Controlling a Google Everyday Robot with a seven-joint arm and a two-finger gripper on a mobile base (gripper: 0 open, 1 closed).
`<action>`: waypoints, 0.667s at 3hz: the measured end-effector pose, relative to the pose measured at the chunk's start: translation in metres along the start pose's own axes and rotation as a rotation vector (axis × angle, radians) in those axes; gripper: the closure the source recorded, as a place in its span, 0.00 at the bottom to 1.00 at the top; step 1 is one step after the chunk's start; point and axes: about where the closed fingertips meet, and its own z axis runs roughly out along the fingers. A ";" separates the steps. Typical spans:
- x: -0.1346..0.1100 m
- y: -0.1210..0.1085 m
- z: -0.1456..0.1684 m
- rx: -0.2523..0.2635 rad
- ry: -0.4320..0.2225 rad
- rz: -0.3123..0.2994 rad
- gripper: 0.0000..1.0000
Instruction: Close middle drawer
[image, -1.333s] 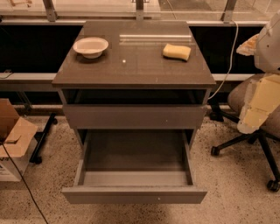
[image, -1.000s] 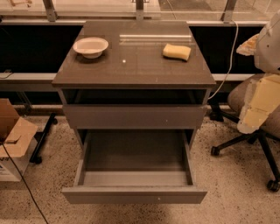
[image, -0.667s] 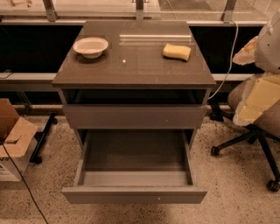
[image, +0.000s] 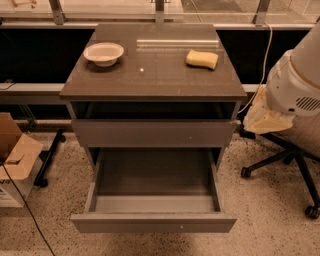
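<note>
The middle drawer (image: 154, 222) is pulled far out toward the camera at the bottom of the grey-brown cabinet (image: 150, 75). Its flat front has no handle and bears a tiny pale dot. Its lighter grey inner walls and bare floor show, and nothing lies inside. The drawer front above it (image: 152, 133) sits pushed in under a dark gap. My gripper is in view at the right. A white rounded part of my arm (image: 295, 82) shows at the right edge, level with the cabinet top and apart from the drawer.
A white bowl (image: 103, 53) and a yellow sponge (image: 202, 59) lie on the cabinet top. An office chair (image: 285, 150) stands to the right. A cardboard box (image: 15, 160) sits on the floor to the left. Speckled floor lies in front.
The white arm part at the right edge has moved left and nearer, and looks larger. The drawers, bowl and sponge have not moved.
</note>
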 end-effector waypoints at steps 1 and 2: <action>-0.001 0.000 -0.003 0.006 0.001 -0.002 0.97; -0.005 0.007 0.013 -0.024 0.007 -0.039 1.00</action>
